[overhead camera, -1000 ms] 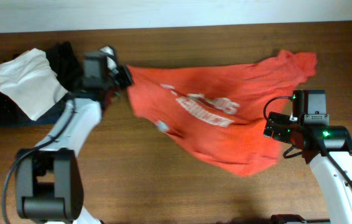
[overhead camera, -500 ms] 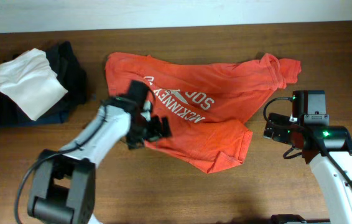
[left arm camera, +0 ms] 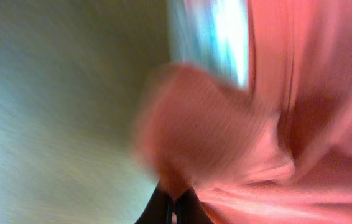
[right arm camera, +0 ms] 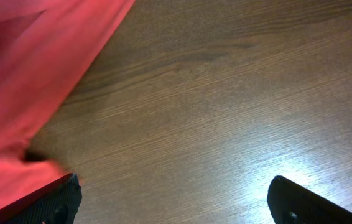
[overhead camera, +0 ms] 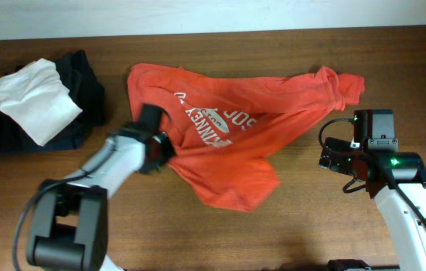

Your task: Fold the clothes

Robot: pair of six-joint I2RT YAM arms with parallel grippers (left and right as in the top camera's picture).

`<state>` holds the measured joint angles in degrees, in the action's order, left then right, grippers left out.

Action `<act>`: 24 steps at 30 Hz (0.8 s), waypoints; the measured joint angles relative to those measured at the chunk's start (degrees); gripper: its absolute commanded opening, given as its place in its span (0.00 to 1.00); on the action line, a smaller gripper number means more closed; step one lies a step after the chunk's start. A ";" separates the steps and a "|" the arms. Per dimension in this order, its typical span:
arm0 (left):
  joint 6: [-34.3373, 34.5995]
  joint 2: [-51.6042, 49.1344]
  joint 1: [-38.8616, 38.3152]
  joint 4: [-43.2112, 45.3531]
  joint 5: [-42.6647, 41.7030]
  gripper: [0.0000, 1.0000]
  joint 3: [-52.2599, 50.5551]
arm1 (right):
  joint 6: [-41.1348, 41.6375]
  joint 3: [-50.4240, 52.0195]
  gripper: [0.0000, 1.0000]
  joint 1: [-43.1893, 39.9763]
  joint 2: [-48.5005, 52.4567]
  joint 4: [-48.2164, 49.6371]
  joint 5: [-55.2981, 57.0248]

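1. Brown wooden table point(overhead camera: 288, 233), easily the biggest thing here, carrying everything else. Plain wood grain along the front and right side.
2. Orange-red T-shirt point(overhead camera: 228, 143) with white lettering, unfolded and pretty rumpled, sprawled across the middle of the table. Print side up, upside down from the overhead view. One flap hanging toward the front edge, a bunched-up bit at the far right corner. Also filling the right half of the left wrist view and the upper-left corner of the right wrist view.
3. Dark garments point(overhead camera: 85, 83) in a folded heap at the far left, near the shirt but not touching it.
4. White garment point(overhead camera: 36, 102) lying right on top of that dark heap.
5. Left pincer point(overhead camera: 160, 150) at the shirt's left edge, clenched on a wad of the orange fabric. Wrist view super blurry, but dark fingertips point(left arm camera: 163, 208) pressed close together with cloth bunched right at them.
6. Right pincer point(overhead camera: 332, 154) over on the right, just beside the shirt's right edge, released. Fingers point(right arm camera: 51, 199) spread wide, only bare wood between them. One finger right next to the fabric, touching or not, can't tell.
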<state>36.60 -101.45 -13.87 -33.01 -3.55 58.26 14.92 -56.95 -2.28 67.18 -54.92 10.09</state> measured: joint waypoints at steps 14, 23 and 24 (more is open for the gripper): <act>-5.27 0.13 1.11 -7.06 -10.99 0.81 -0.59 | 0.04 0.00 0.99 0.00 2.64 -0.44 -0.02; -3.93 0.87 -3.41 -3.76 -12.04 0.00 -4.09 | 0.00 0.00 0.99 0.00 2.80 -0.72 0.00; -3.43 0.83 -3.34 -3.78 -12.13 0.00 -4.26 | 0.02 0.00 0.99 0.00 2.80 -0.70 -0.02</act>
<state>33.17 -100.62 -17.21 -36.80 -15.68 54.00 14.94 -56.95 -2.28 69.97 -55.61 10.07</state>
